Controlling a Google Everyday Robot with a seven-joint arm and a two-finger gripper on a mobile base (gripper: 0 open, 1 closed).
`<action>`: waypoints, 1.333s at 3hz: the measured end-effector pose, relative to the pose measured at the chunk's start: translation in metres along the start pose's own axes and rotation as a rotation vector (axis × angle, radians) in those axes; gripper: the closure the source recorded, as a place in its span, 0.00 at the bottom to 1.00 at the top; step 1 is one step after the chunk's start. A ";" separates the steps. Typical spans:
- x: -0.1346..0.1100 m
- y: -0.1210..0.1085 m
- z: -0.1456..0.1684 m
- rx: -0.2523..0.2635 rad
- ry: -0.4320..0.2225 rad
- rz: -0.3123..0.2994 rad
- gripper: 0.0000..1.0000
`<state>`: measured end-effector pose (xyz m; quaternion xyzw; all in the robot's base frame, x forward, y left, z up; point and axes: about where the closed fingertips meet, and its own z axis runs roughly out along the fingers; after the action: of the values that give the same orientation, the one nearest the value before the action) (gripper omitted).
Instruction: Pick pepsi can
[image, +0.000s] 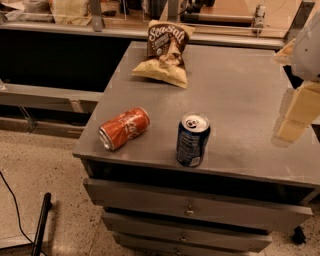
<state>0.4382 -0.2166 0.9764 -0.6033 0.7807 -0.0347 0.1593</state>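
The pepsi can (192, 139) stands upright near the front edge of the grey cabinet top (240, 100). It is dark blue with white print and a silver top with a pull tab. My gripper (295, 117) hangs at the right edge of the view, pale and blurred, to the right of the can and apart from it.
An orange-red can (124, 128) lies on its side to the left of the pepsi can. A Sea Salt chip bag (165, 52) lies at the back of the top. Drawers (190, 210) are below the front edge. A black pole (41, 222) stands on the floor at left.
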 end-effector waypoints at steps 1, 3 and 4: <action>0.000 0.000 0.000 0.000 0.000 0.000 0.00; -0.073 0.034 0.021 -0.119 -0.166 -0.139 0.00; -0.121 0.068 0.037 -0.216 -0.242 -0.241 0.00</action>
<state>0.4124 -0.0776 0.9492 -0.7057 0.6771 0.1032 0.1812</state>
